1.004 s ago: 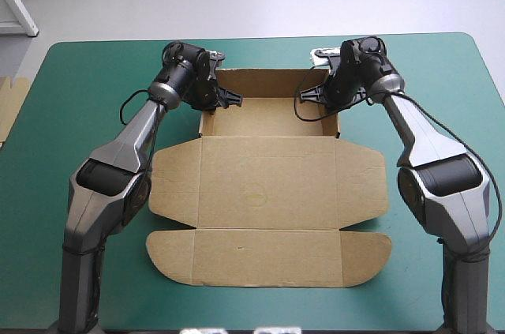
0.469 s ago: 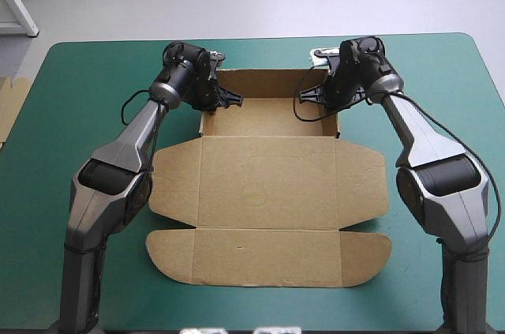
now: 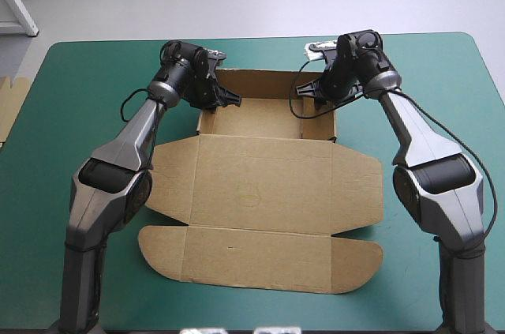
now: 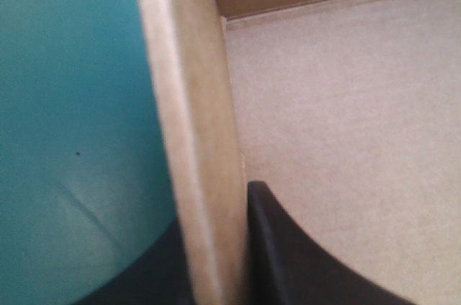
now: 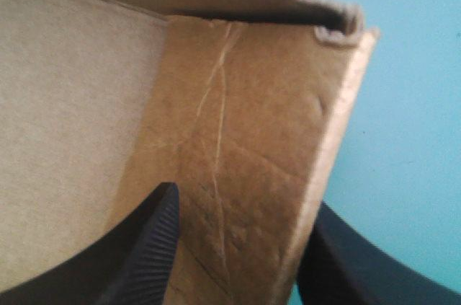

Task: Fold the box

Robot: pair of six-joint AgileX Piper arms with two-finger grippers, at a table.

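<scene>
1. Surface: smooth, matte teal-green table cover (image 3: 79, 89).
2. The brown cut-board box (image 3: 260, 184) lies at the table's centre. Its shallow rectangular tray is toward 12 o'clock, and its lid lies flat toward 6 o'clock with round-cornered flaps.
3. The left gripper (image 4: 216, 276) pinches the tray's 9 o'clock wall between its black fingers.
4. The right gripper (image 5: 241, 226), inner finger ribbed, is opening around the creased 3 o'clock wall.
</scene>
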